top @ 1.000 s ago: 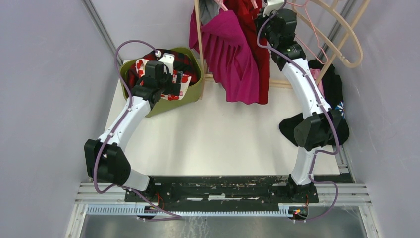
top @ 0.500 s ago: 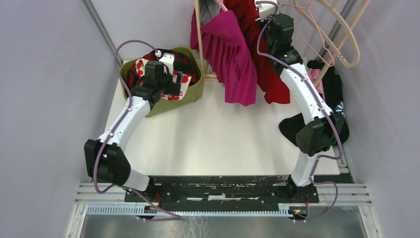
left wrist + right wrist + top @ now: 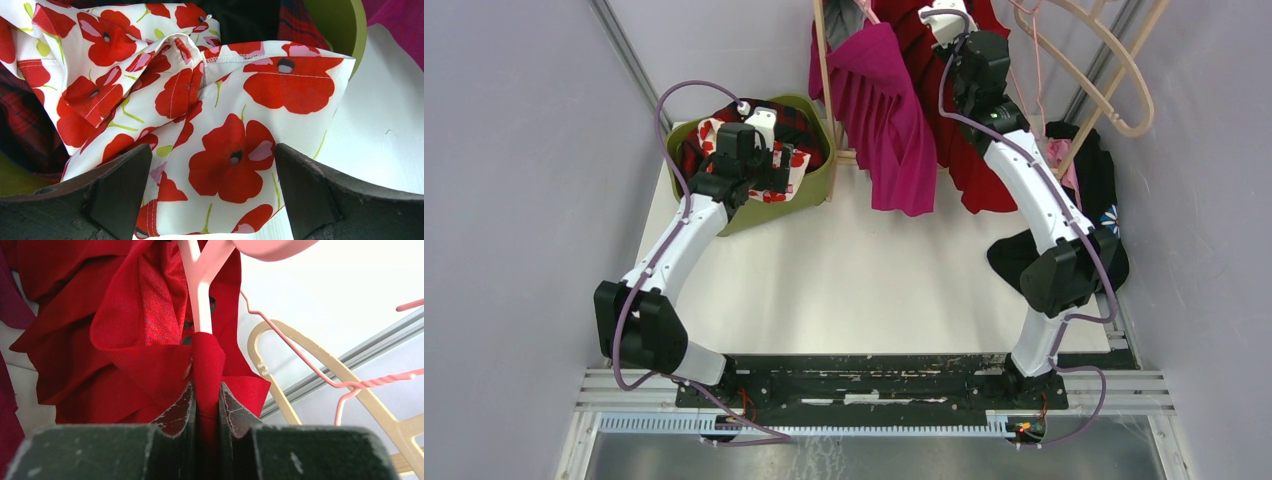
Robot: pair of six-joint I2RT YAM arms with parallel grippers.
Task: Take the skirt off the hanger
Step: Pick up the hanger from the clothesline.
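At the near edge the two arm bases sit bolted side by side, with the white surface (image 3: 854, 280) stretching away from them. A black garment (image 3: 1106, 205) lies heaped along its right edge. Further back on the left, the left fingers (image 3: 120, 190) are spread wide above a green basket (image 3: 817, 192), with poppy-print cloth (image 3: 225, 125) lying between and below them and nothing gripped. Beyond that, at the far edge, a magenta pleated skirt (image 3: 894, 130) hangs from a wooden rack (image 3: 827, 100). Just to its right hangs the red skirt (image 3: 972, 175). Its long axis is close to vertical, with the waist up at the hanger and the hem pointing down toward the surface. The right arm is raised to it, and the right fingers (image 3: 177, 415) are pinched narrow on a fold of the red skirt, directly under the stem of the pink hanger (image 3: 200, 300). Pink hangers (image 3: 1147, 100) hang just beyond, to the right.
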